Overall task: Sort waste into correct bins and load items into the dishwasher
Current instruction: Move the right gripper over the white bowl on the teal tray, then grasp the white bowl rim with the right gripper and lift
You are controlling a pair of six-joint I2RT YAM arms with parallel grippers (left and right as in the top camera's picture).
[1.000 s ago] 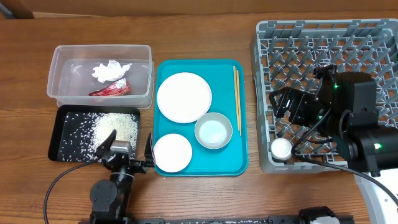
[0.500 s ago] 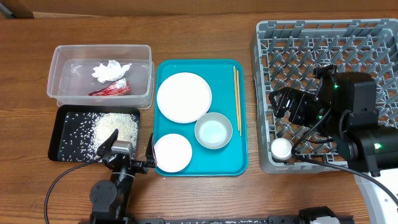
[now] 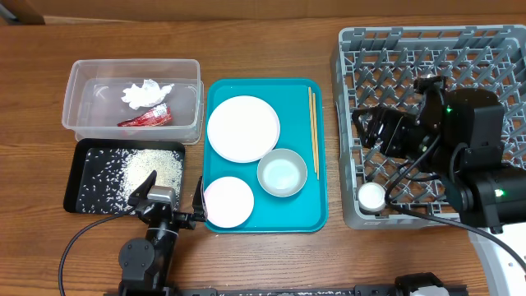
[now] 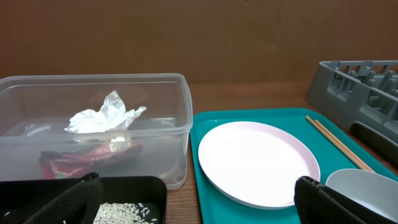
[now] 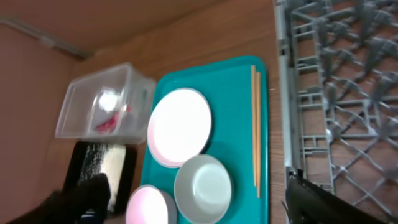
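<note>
The red wrapper and white tissue lie in the clear tub. Rice lies in the black tray. On the teal tray sit a large plate, a smaller plate, a bowl and chopsticks. A small white cup stands in the grey dish rack. My left gripper is open and empty between the black tray and the teal tray. My right gripper is open and empty above the rack's left side.
The teal tray lies between the bins and the rack. In the left wrist view the tub, large plate and rack edge show. The right wrist view shows the bowl and chopsticks.
My right arm has risen and shifted slightly back over the rack. The left arm and all objects have not moved.
</note>
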